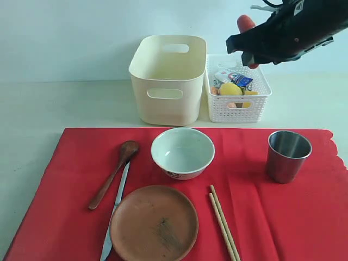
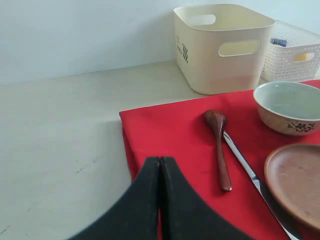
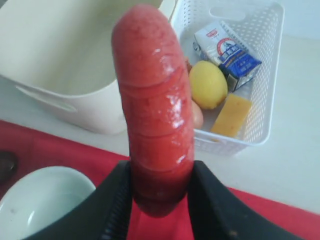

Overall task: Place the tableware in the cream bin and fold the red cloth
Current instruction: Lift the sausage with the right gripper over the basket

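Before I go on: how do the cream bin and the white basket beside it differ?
The cream bin is taller, the white basket lower. The cream bin has smooth solid walls; the white basket is perforated all over. The cream bin shows nothing inside; the white basket holds a lemon, a small carton and other food. Both are open-topped and stand side by side beyond the red cloth.

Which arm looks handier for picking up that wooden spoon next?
Probably left: the left gripper, shut and empty, has the spoon in view; the right gripper holds a sausage up near the white basket.
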You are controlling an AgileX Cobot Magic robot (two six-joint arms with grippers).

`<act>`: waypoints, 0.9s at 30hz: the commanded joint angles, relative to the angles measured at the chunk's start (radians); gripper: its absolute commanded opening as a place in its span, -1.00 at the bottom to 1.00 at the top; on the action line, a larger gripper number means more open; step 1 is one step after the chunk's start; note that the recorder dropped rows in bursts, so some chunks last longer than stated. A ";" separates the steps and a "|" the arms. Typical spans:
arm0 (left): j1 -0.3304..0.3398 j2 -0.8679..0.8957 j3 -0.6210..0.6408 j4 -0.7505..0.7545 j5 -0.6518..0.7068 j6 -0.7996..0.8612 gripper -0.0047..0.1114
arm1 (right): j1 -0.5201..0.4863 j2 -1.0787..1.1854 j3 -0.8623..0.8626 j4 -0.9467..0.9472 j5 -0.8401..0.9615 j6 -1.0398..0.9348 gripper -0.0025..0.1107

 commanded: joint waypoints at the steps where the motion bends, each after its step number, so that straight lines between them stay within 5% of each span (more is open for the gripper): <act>1: 0.003 -0.006 0.003 0.001 -0.007 0.001 -0.92 | -0.036 0.084 -0.101 0.003 -0.020 -0.031 -0.96; 27: 0.003 -0.006 0.003 0.001 -0.007 0.001 -0.92 | -0.116 0.702 -0.645 0.017 0.089 -0.166 -0.96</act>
